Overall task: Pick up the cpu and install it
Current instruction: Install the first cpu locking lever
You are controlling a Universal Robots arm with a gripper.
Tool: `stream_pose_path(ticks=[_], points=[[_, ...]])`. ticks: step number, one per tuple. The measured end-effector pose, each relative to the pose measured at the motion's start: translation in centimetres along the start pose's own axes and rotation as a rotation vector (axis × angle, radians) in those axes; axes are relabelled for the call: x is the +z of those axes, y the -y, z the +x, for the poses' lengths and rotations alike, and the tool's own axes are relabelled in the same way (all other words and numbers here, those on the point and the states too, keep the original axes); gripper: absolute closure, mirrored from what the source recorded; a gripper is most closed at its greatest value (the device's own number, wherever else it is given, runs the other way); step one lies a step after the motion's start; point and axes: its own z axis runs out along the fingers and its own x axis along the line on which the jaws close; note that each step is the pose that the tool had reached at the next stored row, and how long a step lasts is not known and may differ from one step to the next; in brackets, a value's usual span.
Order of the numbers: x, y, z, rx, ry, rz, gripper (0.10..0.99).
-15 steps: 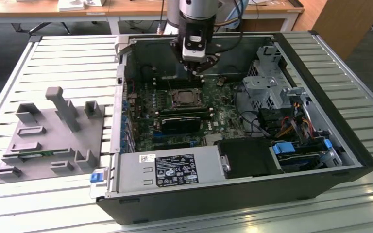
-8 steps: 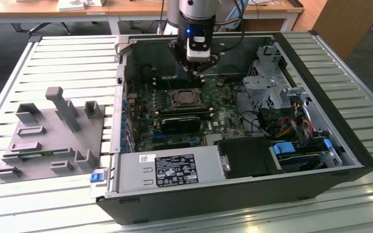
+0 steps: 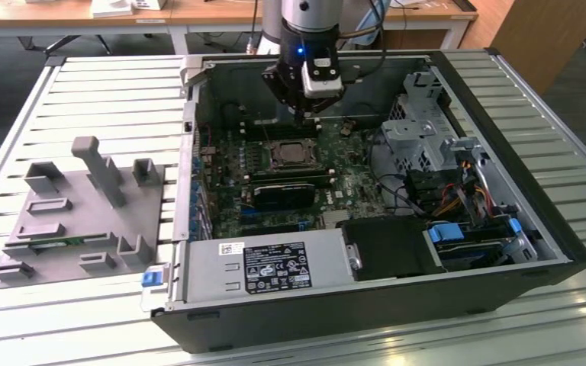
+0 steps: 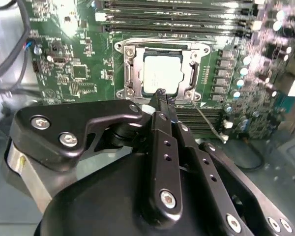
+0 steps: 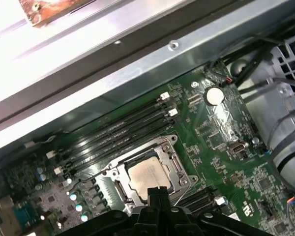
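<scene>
The cpu (image 3: 291, 152) is a silver-grey square lying flat inside the metal socket frame (image 4: 129, 73) on the green motherboard (image 3: 326, 194), inside the open computer case. In both wrist views the cpu (image 4: 161, 73) (image 5: 148, 174) sits level in the socket, and the frame stands open around it. My gripper (image 3: 308, 114) hangs a little above the cpu, toward the case's far wall. Its black fingers (image 4: 160, 105) are pressed together with nothing between them, and the tips (image 5: 159, 192) hover over the cpu's near edge.
Black memory slots (image 4: 177, 12) run beside the socket, and a black card (image 3: 284, 194) lies on its other side. A metal drive cage (image 3: 426, 130) and cable bundles (image 3: 466, 191) fill the exterior view's right. The power supply (image 3: 262, 267) sits in front. A grey parts fixture (image 3: 79, 213) stands outside at the left.
</scene>
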Motion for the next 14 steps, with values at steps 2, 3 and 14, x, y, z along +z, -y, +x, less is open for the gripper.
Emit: stream_pose_path(ticks=[2,3,14], points=[[0.03,0.0,0.0,-0.037,-0.0001,0.001,0.98],[0.05,0.0,0.0,-0.054,-0.0001,0.001,0.98],[0.15,0.0,0.0,-0.244,-0.0008,0.003,0.98]])
